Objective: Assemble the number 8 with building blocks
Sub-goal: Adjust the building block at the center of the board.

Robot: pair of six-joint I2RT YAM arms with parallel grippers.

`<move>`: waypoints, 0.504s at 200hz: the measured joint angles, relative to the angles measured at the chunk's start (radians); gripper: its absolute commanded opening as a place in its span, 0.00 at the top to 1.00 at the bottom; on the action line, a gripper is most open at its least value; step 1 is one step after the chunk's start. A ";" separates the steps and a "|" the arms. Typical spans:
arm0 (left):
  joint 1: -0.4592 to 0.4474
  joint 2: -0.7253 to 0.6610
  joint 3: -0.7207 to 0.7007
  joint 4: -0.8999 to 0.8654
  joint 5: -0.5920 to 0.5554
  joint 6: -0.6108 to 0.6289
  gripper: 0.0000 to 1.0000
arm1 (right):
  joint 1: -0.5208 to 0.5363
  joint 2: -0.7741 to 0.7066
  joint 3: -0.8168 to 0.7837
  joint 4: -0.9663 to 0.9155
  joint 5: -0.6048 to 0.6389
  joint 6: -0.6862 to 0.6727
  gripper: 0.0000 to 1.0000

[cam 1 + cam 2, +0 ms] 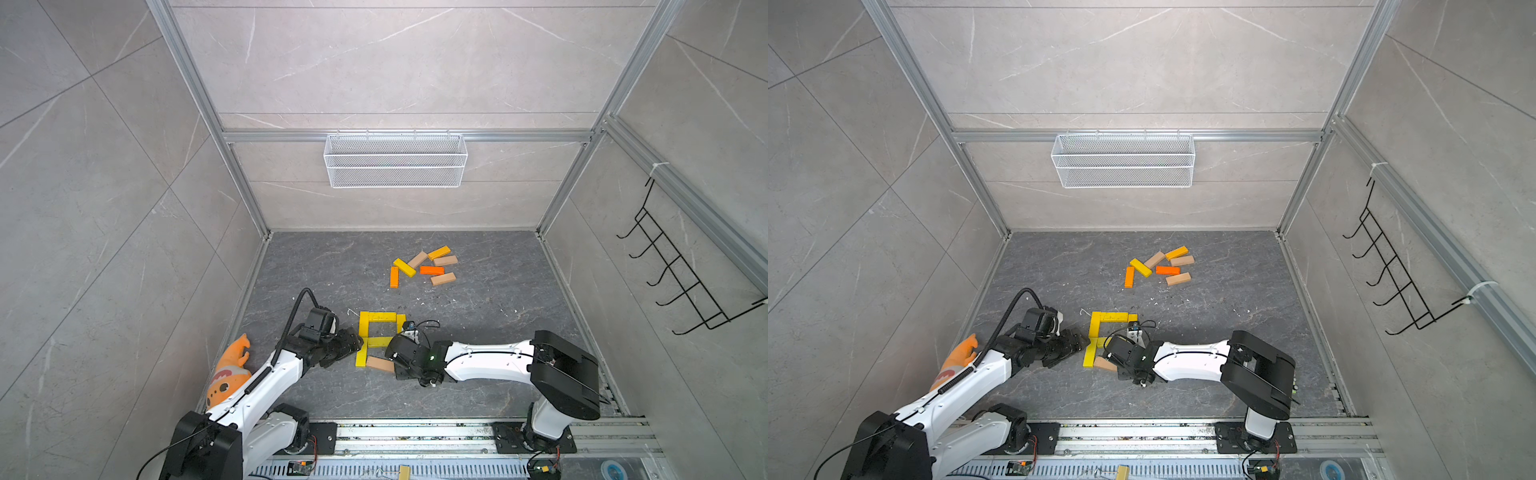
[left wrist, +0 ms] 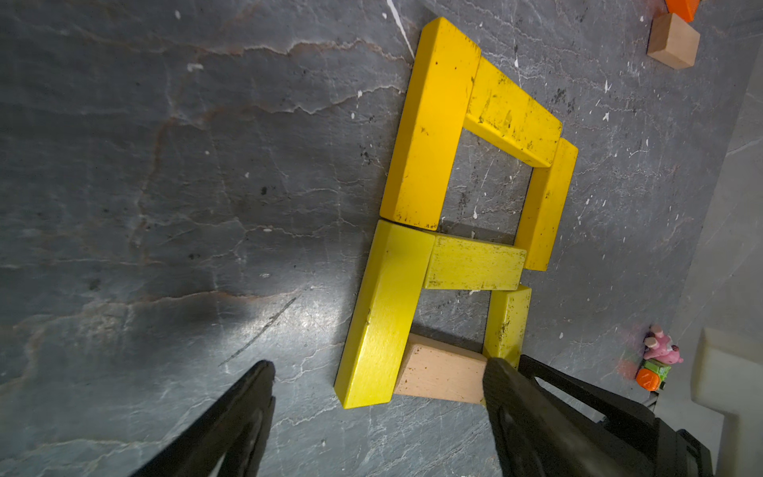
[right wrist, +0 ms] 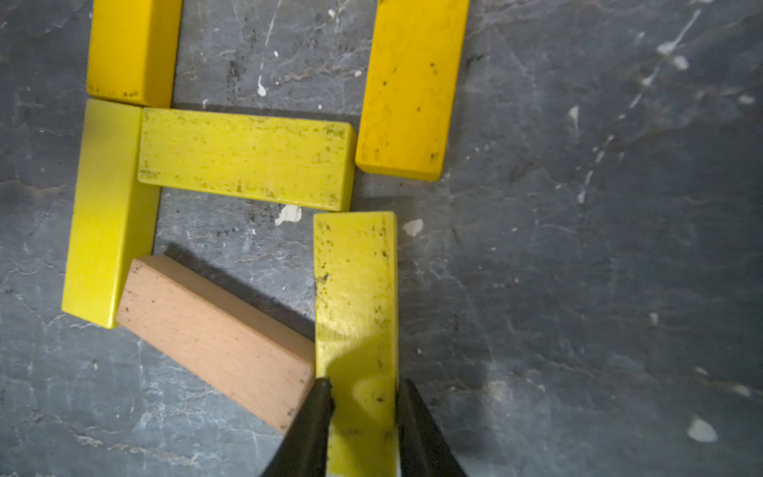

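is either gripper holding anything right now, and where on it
The right gripper pinches the lime-yellow block across its two long sides, near the end closest to the wrist. The left gripper is open and holds nothing.

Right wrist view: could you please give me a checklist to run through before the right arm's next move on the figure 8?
1. Fingers of the right gripper flank the lower right yellow block: ok.
2. That block in line with the upper right yellow block: not ok, it sits inward.
3. The tan block square as the bottom bar: not ok, skewed.
4. The upper square of yellow blocks closed: ok.
5. The left gripper open: ok.
6. Its fingers clear of the tan block: cannot tell.
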 measured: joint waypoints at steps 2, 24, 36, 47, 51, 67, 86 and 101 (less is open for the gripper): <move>0.000 0.000 0.000 0.000 0.000 0.000 0.18 | 0.000 0.000 0.000 0.000 0.000 0.000 0.69; -0.004 0.000 0.000 0.003 0.000 -0.002 0.18 | -0.002 0.000 -0.005 0.005 0.003 0.009 0.58; -0.005 0.000 -0.001 0.004 0.000 -0.003 0.18 | -0.003 -0.002 -0.008 0.005 0.003 0.003 0.57; -0.005 0.000 -0.001 0.004 0.000 -0.003 0.18 | -0.004 -0.002 -0.008 0.002 0.006 0.003 0.57; -0.006 0.000 -0.001 0.004 0.000 -0.003 0.18 | -0.004 -0.002 -0.007 0.001 0.007 0.000 0.57; -0.006 0.000 -0.001 0.004 0.000 -0.003 0.18 | -0.004 -0.002 -0.004 -0.006 0.013 -0.012 0.57; -0.006 0.000 -0.001 0.004 0.000 -0.003 0.18 | -0.008 -0.002 0.005 -0.019 0.018 -0.017 0.58; -0.006 0.000 -0.001 0.004 0.000 -0.003 0.18 | -0.014 -0.001 0.014 -0.024 0.026 -0.020 0.58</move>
